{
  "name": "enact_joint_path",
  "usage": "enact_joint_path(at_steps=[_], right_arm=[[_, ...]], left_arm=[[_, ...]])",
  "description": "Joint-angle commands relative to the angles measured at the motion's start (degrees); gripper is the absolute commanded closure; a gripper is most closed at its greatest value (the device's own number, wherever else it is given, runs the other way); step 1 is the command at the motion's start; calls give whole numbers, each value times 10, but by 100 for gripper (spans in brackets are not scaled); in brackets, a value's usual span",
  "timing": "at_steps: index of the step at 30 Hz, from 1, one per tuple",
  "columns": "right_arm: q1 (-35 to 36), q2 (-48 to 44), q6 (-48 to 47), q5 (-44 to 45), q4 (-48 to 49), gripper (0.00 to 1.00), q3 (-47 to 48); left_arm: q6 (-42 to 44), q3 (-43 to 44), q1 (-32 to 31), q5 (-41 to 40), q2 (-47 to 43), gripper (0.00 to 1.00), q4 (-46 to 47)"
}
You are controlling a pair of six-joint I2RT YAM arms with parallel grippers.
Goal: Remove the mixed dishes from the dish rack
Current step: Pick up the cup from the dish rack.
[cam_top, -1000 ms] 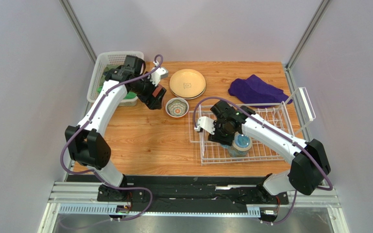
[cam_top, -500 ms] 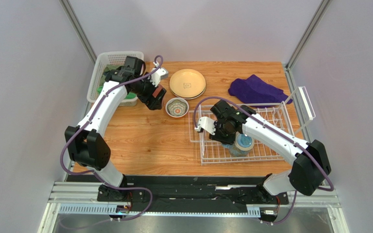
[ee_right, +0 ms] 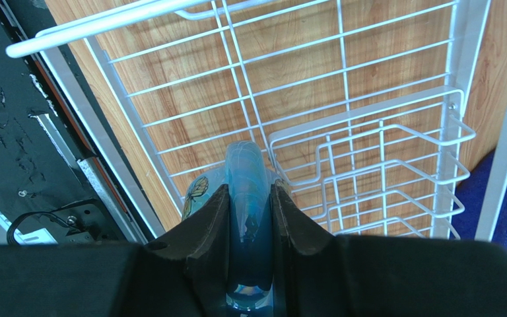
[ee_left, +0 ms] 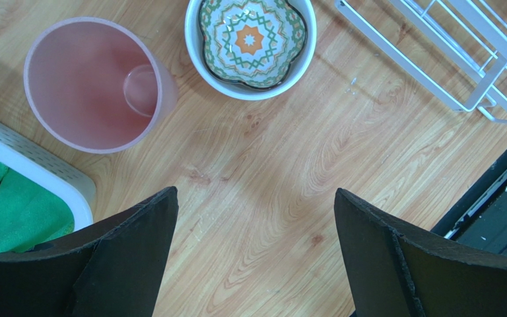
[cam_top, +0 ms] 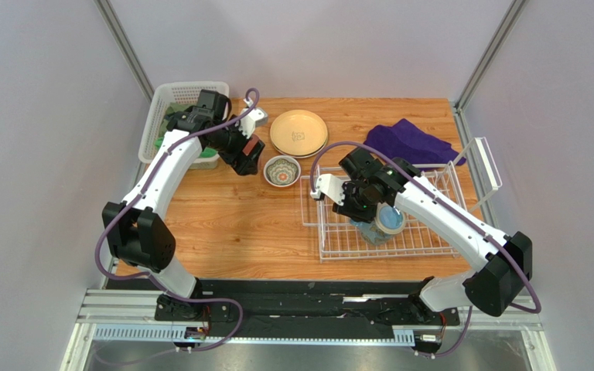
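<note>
Mug (cam_top: 389, 219) stands roughly upright, its handle pointing far-left, clamped by the right gripper (ee_right: 248, 195). It has shifted backward in the dish rack (cam_top: 431, 246) since before. Left gripper (ee_left: 255, 195) gapes wide.

Wooden worktop (cam_top: 230, 216) with cream plates (cam_top: 298, 133), patterned bowl (cam_top: 282, 171), pink tumbler (ee_left: 94, 82), purple cloth (cam_top: 410, 144), white wire dish rack (cam_top: 339, 243), mesh basket (cam_top: 161, 108).

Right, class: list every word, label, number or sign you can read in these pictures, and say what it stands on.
No text can be read anywhere.
The round cream-tan plate bears a small dark mark at its centre: too small to read.
The blue-handled mug carries a butterfly picture, with no lettering in view.
</note>
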Motion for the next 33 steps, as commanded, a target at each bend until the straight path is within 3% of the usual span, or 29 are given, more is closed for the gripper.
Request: enact_joint_path(at_steps=[1, 10, 29, 33], right_arm=[[2, -35, 0, 10, 7, 100, 47], [1, -47, 25, 10, 29, 100, 69], [1, -70, 50, -14, -7, 100, 132], [1, -80, 56, -14, 3, 100, 133]], left_arm=[[8, -6, 3, 17, -28, 4, 19], [-18, -28, 3, 79, -48, 4, 56], [-22, -34, 3, 122, -60, 4, 56], [-24, -35, 3, 166, -64, 4, 61]])
